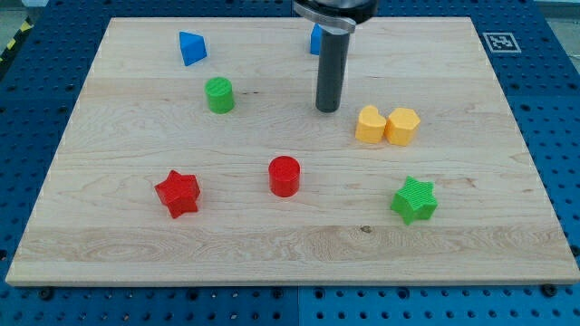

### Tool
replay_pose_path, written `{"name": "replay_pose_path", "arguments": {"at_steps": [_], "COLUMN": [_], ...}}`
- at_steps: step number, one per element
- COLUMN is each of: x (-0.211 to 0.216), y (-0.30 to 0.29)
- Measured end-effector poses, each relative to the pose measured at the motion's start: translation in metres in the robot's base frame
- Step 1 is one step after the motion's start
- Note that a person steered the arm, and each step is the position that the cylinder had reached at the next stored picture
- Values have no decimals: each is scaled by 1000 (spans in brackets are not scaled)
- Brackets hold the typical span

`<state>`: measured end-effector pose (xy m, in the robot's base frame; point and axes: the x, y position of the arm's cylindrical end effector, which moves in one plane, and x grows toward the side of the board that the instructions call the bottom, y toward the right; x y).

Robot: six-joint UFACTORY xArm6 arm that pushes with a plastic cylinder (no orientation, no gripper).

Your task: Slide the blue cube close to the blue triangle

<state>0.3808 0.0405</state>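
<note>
My tip (328, 109), a bare rod tool with nothing to open and holding nothing, is resting on the worktop (272, 244) just below the blue cube (314, 40), which is sitting half hidden behind the rod near the top edge. The blue triangle (191, 48) is lying toward the top-left corner, above the green cylinder (218, 94).

Blue triangle (191, 48), green cylinder (218, 94), red star (178, 193).

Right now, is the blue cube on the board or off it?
On the board. The blue cube sits near the wooden board's top edge, mostly hidden behind the rod; my tip is below it.
</note>
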Motion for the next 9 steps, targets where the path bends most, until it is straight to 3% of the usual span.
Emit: {"name": "replay_pose_path", "arguments": {"at_steps": [2,3,5,9], "x": [-34,-71,-82,-120], "y": [-17,-13,48,67]}}
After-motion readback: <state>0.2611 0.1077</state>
